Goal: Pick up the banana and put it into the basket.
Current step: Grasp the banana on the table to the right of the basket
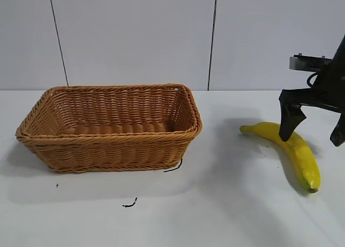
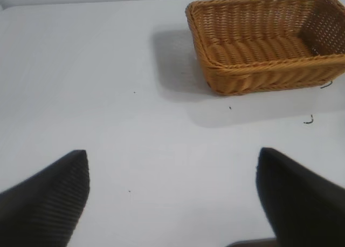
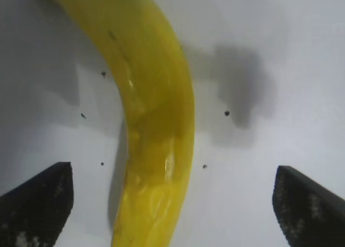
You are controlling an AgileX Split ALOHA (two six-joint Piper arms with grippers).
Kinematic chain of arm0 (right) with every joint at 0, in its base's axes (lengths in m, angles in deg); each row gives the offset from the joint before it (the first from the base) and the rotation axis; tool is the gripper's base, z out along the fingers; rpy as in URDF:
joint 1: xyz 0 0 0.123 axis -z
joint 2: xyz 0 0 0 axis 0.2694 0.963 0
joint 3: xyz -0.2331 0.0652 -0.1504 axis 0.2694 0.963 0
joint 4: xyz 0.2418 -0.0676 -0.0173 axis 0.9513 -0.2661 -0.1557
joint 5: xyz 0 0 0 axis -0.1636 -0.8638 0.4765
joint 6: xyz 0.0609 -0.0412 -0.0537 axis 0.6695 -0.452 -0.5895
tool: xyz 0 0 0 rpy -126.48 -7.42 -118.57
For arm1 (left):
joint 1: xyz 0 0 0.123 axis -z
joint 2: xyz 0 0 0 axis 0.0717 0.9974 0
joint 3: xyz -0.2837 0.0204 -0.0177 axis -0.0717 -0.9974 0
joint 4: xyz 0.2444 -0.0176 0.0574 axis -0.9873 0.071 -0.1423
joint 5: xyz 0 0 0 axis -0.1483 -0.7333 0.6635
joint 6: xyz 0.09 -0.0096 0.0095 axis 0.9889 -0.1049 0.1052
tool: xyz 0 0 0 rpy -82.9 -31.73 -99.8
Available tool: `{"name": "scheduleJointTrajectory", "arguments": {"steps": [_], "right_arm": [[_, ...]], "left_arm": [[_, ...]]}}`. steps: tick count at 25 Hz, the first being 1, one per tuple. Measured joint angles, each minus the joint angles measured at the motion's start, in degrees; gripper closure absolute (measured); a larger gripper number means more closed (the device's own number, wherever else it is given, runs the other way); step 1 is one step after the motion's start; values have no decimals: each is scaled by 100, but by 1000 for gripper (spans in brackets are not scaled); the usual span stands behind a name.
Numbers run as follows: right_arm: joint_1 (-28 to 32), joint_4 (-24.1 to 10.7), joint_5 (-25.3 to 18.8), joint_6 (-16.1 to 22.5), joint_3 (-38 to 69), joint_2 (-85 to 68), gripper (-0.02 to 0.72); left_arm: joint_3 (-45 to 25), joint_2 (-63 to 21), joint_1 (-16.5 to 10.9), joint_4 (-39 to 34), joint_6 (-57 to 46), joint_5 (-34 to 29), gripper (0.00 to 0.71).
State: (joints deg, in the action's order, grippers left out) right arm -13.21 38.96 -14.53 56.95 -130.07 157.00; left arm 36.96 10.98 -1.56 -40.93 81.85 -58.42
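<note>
Plainly curved banana (image 1: 295, 150) — bright yellow, dark blossom end, on table (image 1: 215, 204).

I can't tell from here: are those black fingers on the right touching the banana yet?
Apart. In the right wrist view the banana lies between the wide-open right gripper, with bare white table showing between it and each finger.

A white table (image 1: 161, 214) fills the lower part of the exterior view. The wicker basket (image 1: 110, 150) sits on it at centre left. The banana (image 1: 296, 152) lies flat on it at right. Small dark specks (image 1: 129, 204) mark the surface below the basket.
</note>
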Motion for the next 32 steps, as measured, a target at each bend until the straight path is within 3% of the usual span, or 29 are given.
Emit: {"name": "scheduleJointTrajectory", "arguments": {"steps": [4, 11, 17, 28, 32], "right_arm": [[-187, -354, -401, 54, -375, 0, 14], [-664, -1012, -830, 530, -853, 79, 14], [-663, -1012, -1031, 610, -861, 376, 14], [-663, -1012, -989, 703, -866, 815, 14], [-663, -1012, -999, 721, -866, 835, 111]], "left_arm": [[0, 0, 0, 0, 0, 0, 76], [0, 0, 0, 0, 0, 0, 76], [0, 0, 0, 0, 0, 0, 76], [0, 0, 0, 0, 0, 0, 76], [0, 0, 0, 0, 0, 0, 76]]}}
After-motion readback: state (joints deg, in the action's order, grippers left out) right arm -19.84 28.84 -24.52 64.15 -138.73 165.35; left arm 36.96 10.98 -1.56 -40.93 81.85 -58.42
